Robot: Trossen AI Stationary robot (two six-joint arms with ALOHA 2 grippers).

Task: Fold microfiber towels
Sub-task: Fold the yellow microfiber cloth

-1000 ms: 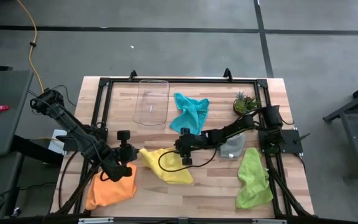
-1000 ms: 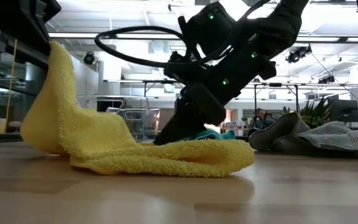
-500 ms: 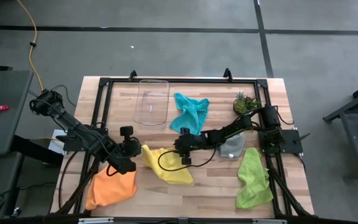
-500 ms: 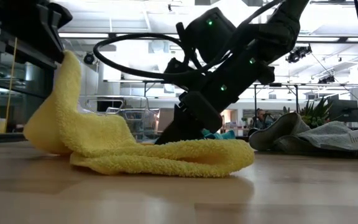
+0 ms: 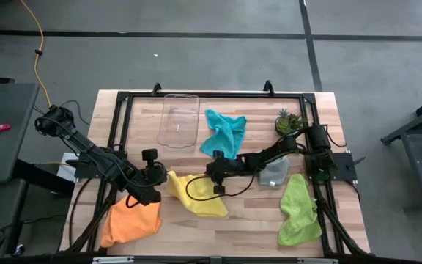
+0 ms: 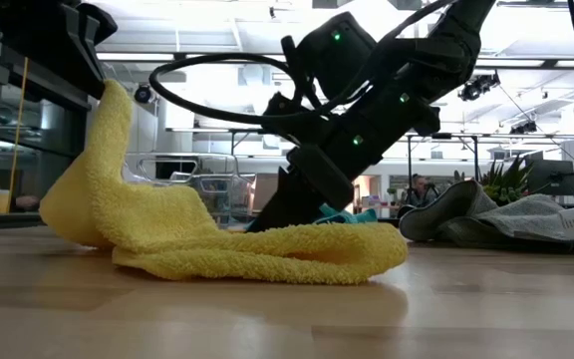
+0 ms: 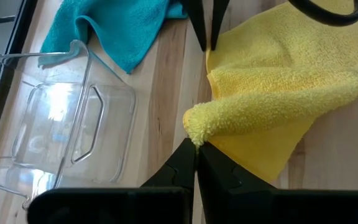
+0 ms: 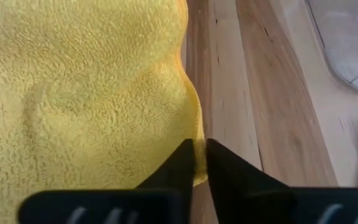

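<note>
Both sets of jaws pinch the nubby, rumpled yellow towel (image 5: pixel 196 192) at opposite edges.

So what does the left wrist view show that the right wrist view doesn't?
Only the left wrist view shows the left gripper shut on a lifted corner of the yellow towel, most of the clear tray, much of the teal towel, and the right gripper farther off at the towel's far edge. Only the right wrist view shows the right gripper close up, pinched on the yellow towel's edge, whose pile fills the left half of the picture. Both share the yellow towel, the wooden table, and at least a sliver of tray and teal towel.
</note>
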